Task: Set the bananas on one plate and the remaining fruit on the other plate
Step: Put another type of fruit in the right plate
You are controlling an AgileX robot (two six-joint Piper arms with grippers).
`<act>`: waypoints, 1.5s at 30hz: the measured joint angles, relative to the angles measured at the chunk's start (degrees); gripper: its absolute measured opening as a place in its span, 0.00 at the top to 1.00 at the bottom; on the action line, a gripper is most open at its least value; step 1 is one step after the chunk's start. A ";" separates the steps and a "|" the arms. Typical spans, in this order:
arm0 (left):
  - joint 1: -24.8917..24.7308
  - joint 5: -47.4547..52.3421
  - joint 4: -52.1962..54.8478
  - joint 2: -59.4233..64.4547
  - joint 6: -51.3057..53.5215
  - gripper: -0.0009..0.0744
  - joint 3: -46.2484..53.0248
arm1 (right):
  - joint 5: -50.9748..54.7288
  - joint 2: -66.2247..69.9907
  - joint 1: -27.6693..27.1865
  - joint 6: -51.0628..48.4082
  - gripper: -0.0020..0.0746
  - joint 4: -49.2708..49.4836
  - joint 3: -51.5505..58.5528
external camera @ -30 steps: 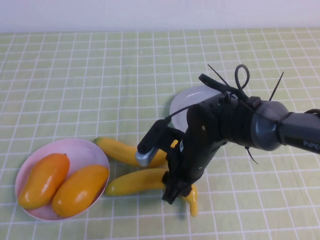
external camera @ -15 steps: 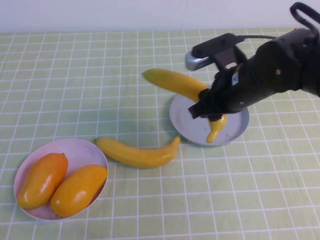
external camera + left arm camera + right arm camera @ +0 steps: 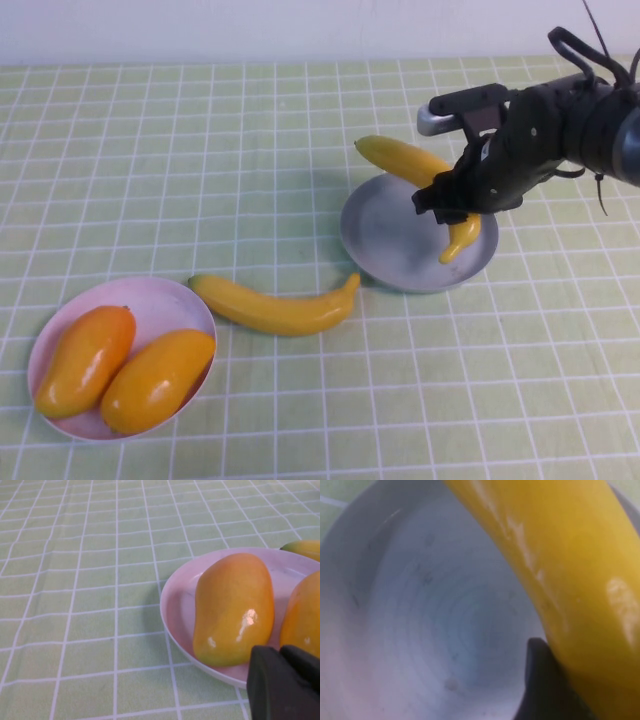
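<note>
banana: middle hidden behind right gripper | left gripper: cut by edge | mango: partly cut off

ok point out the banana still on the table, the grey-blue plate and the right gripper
banana on the table (image 3: 275, 308), high view, mid-body.
grey-blue plate (image 3: 385, 245), high view, bare inner floor.
right gripper (image 3: 458, 205), high view, fingertips around the held banana.

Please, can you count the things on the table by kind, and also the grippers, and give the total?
Bananas: 2, held banana in the right gripper above the grey-blue plate; loose banana on the cloth.
Mango-like fruits: 2, far-left fruit and its neighbour.
Plates: 2, grey-blue plate and pink plate.
Grippers: 2, right gripper and the shut left gripper beside the pink plate.
Total: 8
</note>
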 joint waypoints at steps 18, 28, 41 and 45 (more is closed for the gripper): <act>0.00 0.00 0.00 0.00 0.00 0.99 0.00 | 6.36 5.32 -0.33 0.00 0.52 -1.52 -4.97; 0.00 0.00 0.00 0.00 0.00 0.99 0.00 | 13.69 5.43 -0.66 2.57 0.27 -1.77 -9.75; 0.00 0.00 0.00 0.00 0.00 0.99 0.00 | 20.31 2.12 9.91 -43.78 0.32 14.19 -17.75; 0.00 0.00 0.00 0.00 0.00 0.99 0.00 | 22.07 4.02 13.37 -61.08 0.32 20.58 -17.75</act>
